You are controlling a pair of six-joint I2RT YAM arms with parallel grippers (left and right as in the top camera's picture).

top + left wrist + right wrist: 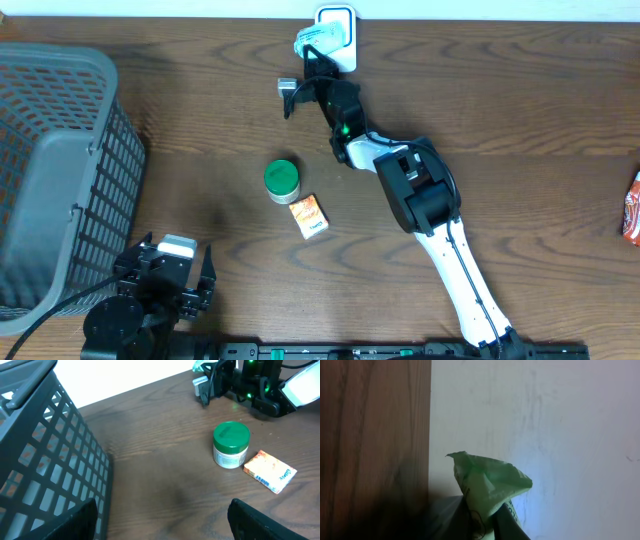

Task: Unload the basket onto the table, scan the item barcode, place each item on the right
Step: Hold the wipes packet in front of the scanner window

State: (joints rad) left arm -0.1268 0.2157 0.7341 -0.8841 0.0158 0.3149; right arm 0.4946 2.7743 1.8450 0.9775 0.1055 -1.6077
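Right gripper (314,52) clamped on green packet (490,482), held at white scanner (337,22) by far counter edge. Left gripper (168,272) open, idle. Scan seems underway; jar (281,180), box (309,216) still unscanned, probably.

Soft even light, faint shadows; rt wrist view mostly clear

Right arm (440,230) stretched to bench's far edge, right end effector (316,55) clamped on green pouch (490,485), left end effector (177,265) spread open at near-left corner.

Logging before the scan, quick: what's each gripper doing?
Left gripper: open, empty.
Right gripper: shut on the green packet.
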